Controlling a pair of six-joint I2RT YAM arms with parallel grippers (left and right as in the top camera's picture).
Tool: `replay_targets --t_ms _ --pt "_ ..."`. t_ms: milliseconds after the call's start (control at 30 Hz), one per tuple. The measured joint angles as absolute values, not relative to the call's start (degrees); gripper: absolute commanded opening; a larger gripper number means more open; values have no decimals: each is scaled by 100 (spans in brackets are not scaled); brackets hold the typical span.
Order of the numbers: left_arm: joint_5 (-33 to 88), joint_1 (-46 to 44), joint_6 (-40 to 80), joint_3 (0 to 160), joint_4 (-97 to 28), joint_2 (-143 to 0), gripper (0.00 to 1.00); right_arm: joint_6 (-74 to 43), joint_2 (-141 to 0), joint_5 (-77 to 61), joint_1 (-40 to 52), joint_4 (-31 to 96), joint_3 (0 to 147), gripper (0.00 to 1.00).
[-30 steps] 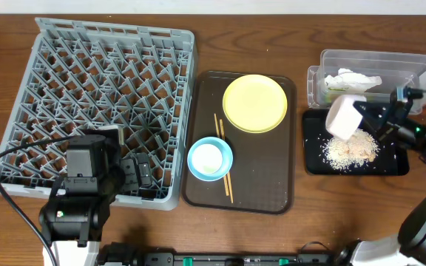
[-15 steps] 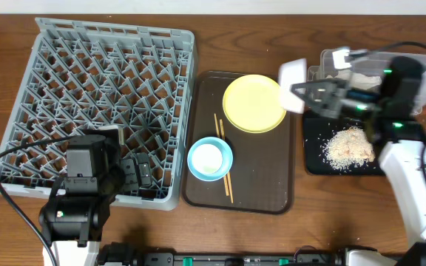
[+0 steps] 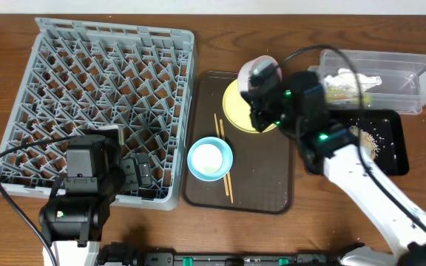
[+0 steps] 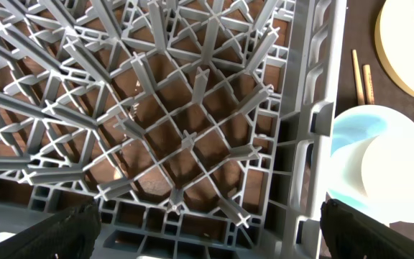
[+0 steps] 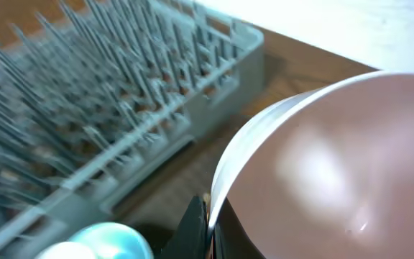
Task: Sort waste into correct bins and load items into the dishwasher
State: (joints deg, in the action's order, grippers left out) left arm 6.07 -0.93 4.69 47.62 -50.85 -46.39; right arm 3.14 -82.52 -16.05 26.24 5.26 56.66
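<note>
Overhead, the right gripper (image 3: 263, 87) is clamped on the rim of the cream bowl (image 3: 259, 70), holding it over the yellow plate (image 3: 235, 112) on the brown tray (image 3: 272, 188) at mid-table. A blue bowl (image 3: 210, 159) and chopsticks (image 3: 218, 131) lie on that tray too. The left gripper (image 3: 137, 174) hangs over the grey rack (image 3: 109, 81) towards the near left corner, fingers apart and empty. By the right edge, grains (image 3: 366, 140) lie in the black tray (image 3: 390, 159). The napkin (image 3: 350, 80) sits in the clear tub (image 3: 405, 66) at the far right corner.
</note>
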Motion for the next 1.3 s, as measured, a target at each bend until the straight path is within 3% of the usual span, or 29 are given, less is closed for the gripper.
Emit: replay_targets --t_ms 467,567,600,633,1000,1300 --pt "607 -93 469 4762 -5085 -4639 98 937 -10031 -801 2709 596 5664 2" --pt "607 -93 469 4762 -5085 -4639 98 947 -10178 -788 2709 613 5664 11" --pt "607 -93 469 4762 -5087 -4639 98 939 -10208 -786 2709 620 5664 22" --pt "607 -93 469 4762 -5085 -4639 98 926 -10230 -779 2709 617 5664 23" --pt "607 -93 469 4762 -5083 -4639 98 480 -9306 -1116 2709 1291 5780 39" --pt "607 -93 469 4762 -5085 -4639 98 -515 -8401 -2473 2864 2032 6114 34"
